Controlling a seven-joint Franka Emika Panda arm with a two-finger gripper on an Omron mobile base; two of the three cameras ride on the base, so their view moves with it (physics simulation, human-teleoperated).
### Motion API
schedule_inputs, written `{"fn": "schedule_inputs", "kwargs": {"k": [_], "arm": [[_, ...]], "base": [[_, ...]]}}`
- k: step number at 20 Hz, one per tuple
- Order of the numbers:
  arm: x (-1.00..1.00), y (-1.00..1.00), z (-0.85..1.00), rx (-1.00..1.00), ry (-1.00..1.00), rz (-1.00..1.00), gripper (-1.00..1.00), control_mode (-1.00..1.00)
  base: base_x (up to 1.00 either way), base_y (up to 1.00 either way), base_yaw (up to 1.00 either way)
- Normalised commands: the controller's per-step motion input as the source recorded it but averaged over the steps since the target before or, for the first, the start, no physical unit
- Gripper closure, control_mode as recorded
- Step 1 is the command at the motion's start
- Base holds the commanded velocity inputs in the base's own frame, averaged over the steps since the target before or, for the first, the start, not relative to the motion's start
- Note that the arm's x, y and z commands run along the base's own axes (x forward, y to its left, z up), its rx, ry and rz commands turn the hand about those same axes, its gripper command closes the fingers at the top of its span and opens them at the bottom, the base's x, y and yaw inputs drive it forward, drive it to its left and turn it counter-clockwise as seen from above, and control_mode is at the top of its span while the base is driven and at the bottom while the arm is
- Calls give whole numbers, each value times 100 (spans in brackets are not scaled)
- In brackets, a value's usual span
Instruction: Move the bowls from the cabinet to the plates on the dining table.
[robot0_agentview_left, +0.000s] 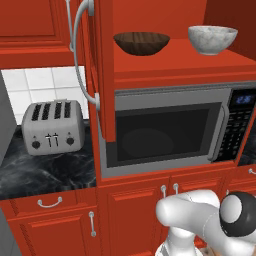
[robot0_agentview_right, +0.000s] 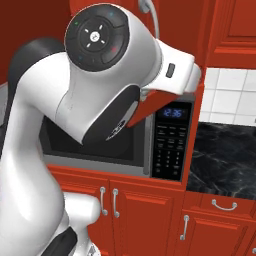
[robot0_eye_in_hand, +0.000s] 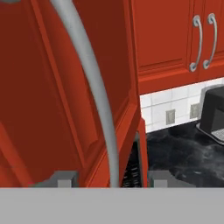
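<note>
Above the microwave (robot0_agentview_left: 167, 127), the dark brown bowl (robot0_agentview_left: 141, 42) and the white marbled bowl (robot0_agentview_left: 212, 39) are seen side by side, apart, on the red shelf of the opened cabinet (robot0_agentview_left: 180, 65). Its door (robot0_eye_in_hand: 65, 96) is swung outward, and the curved silver handle (robot0_eye_in_hand: 94, 87) is framed between the two fingertips (robot0_eye_in_hand: 64, 179) of the gripper (robot0_eye_in_hand: 111, 180), which are spread apart and touch nothing. A toaster (robot0_agentview_left: 52, 127) is shown on the black counter (robot0_agentview_left: 45, 172).
</note>
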Motion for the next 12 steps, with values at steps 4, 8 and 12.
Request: {"fn": "schedule_inputs", "kwargs": {"k": [4,8,12], "arm": [[-57,28,0,-1,-4,0,-100,-100],[-70,38,0,-1,-2,0,-100,-100],[-69,53,2,-2,-1,0,-100,-100]], "base": [[0,0,0],[0,0,0],[0,0,0]]}}
